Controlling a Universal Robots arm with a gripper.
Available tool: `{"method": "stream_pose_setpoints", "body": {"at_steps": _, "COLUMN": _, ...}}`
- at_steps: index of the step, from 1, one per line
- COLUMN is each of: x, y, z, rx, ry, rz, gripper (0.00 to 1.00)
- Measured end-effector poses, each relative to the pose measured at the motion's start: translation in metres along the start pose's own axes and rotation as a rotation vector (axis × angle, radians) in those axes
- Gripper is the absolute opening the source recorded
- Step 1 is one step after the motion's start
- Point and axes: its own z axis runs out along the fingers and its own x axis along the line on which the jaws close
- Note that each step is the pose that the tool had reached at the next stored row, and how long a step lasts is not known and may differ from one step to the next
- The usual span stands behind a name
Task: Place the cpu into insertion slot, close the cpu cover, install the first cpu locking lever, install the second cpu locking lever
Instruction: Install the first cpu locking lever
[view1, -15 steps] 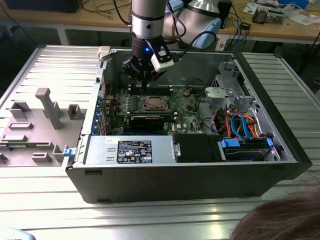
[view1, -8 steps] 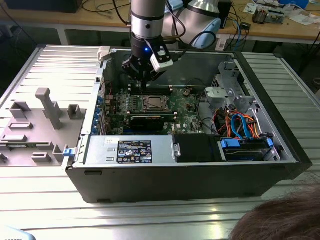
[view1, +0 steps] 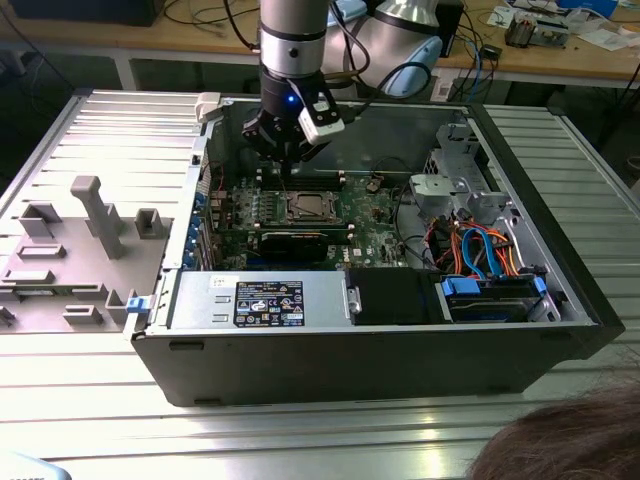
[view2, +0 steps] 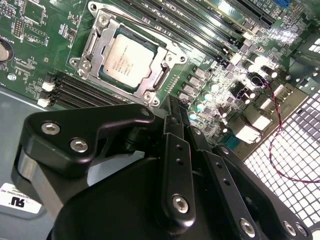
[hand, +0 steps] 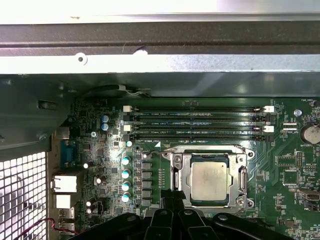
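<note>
At the exterior view's left a grey fixture plate (view1: 80, 240) lies beside the open computer case (view1: 400, 340). Inside the case the gripper (view1: 287, 163) hangs close above the motherboard (view1: 375, 232), its fingers (view2: 175, 160) drawn together with nothing between them. Just beside it the cpu (view1: 305, 207) sits in its socket. In the second wrist view the cpu cover (view2: 90, 47) lies flat around it, the dull silver top showing through the square opening. Whether the locking levers are latched cannot be told. Further right run orange and blue cables (view1: 480, 250), and a person's dark hair (view1: 570, 440) shows at the lower right corner
</note>
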Motion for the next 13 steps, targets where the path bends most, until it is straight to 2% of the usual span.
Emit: {"method": "stream_pose_setpoints", "body": {"at_steps": 13, "x": 0.0028, "y": 0.0001, "z": 0.0001, "rx": 0.0, "ry": 0.0, "rz": 0.0, "gripper": 0.11}}
